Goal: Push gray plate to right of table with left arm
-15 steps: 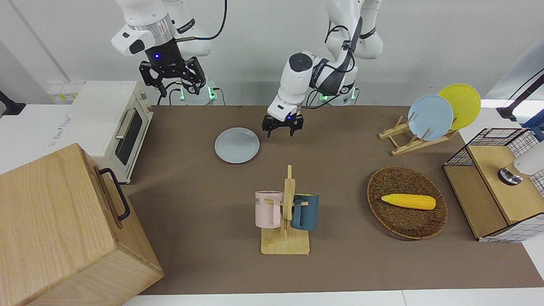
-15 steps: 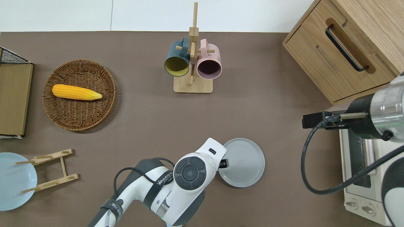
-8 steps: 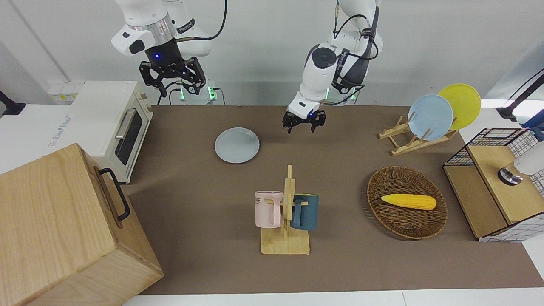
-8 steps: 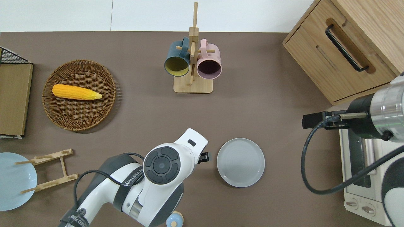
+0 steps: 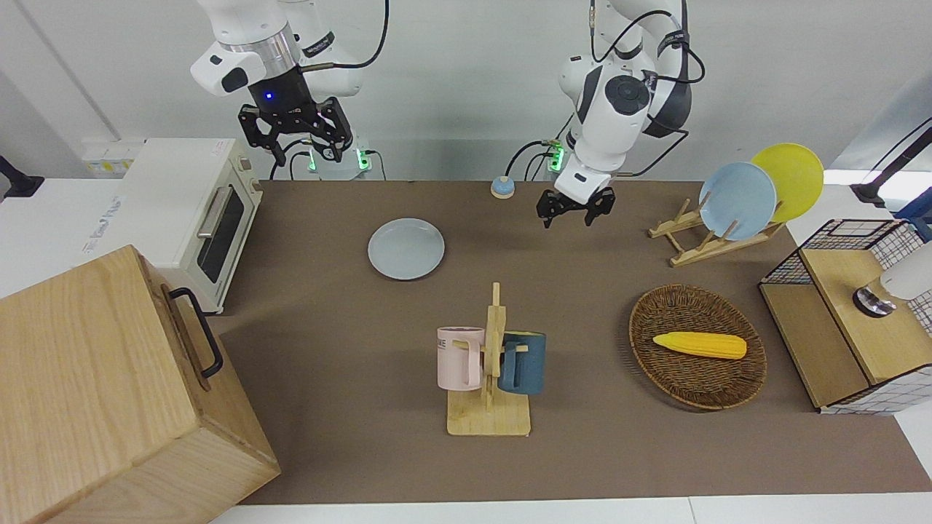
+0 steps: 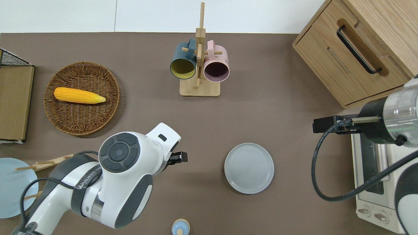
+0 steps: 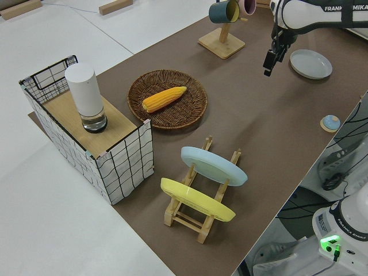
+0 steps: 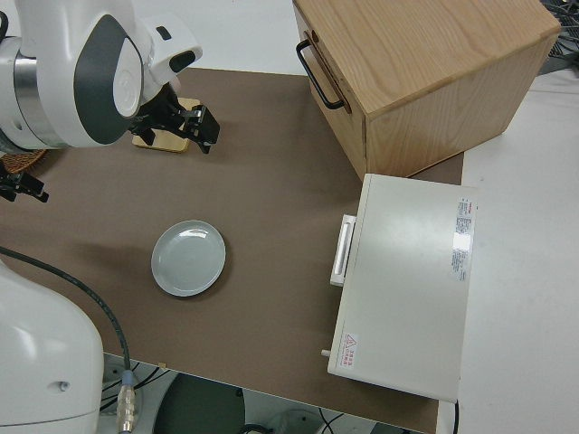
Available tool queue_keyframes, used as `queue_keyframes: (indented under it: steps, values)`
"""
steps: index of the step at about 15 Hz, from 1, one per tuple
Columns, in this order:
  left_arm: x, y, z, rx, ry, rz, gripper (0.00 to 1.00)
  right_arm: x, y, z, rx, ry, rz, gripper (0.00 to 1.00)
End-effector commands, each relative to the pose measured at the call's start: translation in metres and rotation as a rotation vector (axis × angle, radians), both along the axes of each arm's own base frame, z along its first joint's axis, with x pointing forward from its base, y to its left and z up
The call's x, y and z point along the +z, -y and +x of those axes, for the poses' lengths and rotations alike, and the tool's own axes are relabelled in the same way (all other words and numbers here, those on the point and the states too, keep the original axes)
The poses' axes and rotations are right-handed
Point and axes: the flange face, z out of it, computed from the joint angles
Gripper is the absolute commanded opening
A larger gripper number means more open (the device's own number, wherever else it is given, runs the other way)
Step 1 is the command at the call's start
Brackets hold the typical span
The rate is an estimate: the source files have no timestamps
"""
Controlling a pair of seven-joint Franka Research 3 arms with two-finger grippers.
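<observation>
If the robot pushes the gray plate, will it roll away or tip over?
Probably neither. The gray plate lies flat on the brown mat, so it should slide. It looks shallow and low, so tipping seems unlikely. Its raised rim gives a pusher something to catch.

"FRANKA EMIKA" on left arm (image 7: 322, 11), illegible letters on pink mug (image 5: 459, 358)

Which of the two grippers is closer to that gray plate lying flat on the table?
Left. The left gripper hangs over bare table beside the gray plate, toward the left arm's end. The right gripper is parked up by the white oven.
</observation>
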Motion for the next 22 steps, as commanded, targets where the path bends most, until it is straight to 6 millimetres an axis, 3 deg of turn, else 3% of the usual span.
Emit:
queue_keyframes:
  steps: [1, 4, 7, 13, 22]
  values:
    - [0.025, -0.051, -0.003, -0.031, 0.010, 0.022, 0.99, 0.003, 0.001, 0.001, -0.004, 0.000, 0.018, 0.996]
    - [0.052, -0.102, 0.003, -0.035, 0.031, 0.017, 0.99, 0.003, 0.001, 0.001, -0.004, 0.000, 0.018, 0.996]
    - [0.086, -0.124, 0.009, -0.033, 0.034, 0.005, 0.99, 0.003, 0.001, 0.001, -0.004, 0.000, 0.018, 0.996]
    - [0.138, -0.136, 0.015, -0.025, 0.042, 0.010, 0.99, 0.003, 0.001, 0.001, -0.004, 0.000, 0.018, 0.996]
    - [0.191, -0.148, 0.016, -0.029, 0.006, 0.015, 0.99, 0.003, 0.001, 0.001, -0.004, 0.000, 0.018, 0.996]
